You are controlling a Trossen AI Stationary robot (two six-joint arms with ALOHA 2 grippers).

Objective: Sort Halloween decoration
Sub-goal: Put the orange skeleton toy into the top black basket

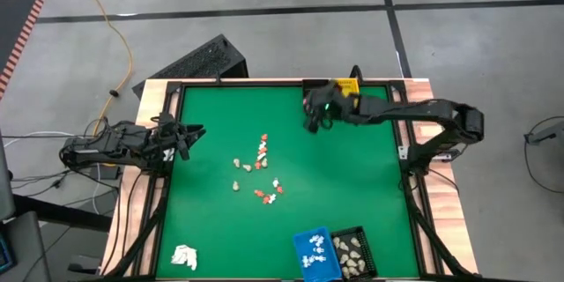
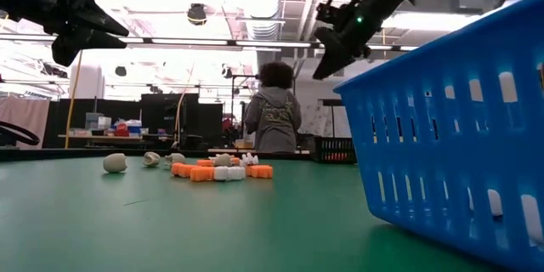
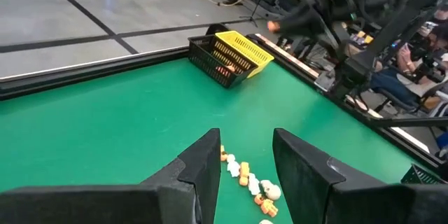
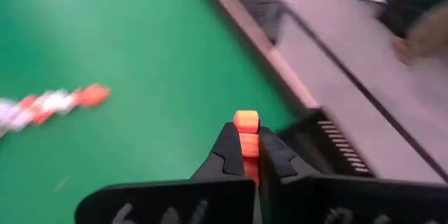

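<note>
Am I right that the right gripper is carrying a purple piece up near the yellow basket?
Not quite: the piece is orange, not purple. The right wrist view shows the right gripper shut on an orange piece. The high view does put it up near the yellow basket.

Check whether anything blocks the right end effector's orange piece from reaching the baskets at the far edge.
Nothing visible does. The right end effector is shut on an orange piece and hangs above the green table, close to the black basket and yellow basket, with only open air between.
</note>
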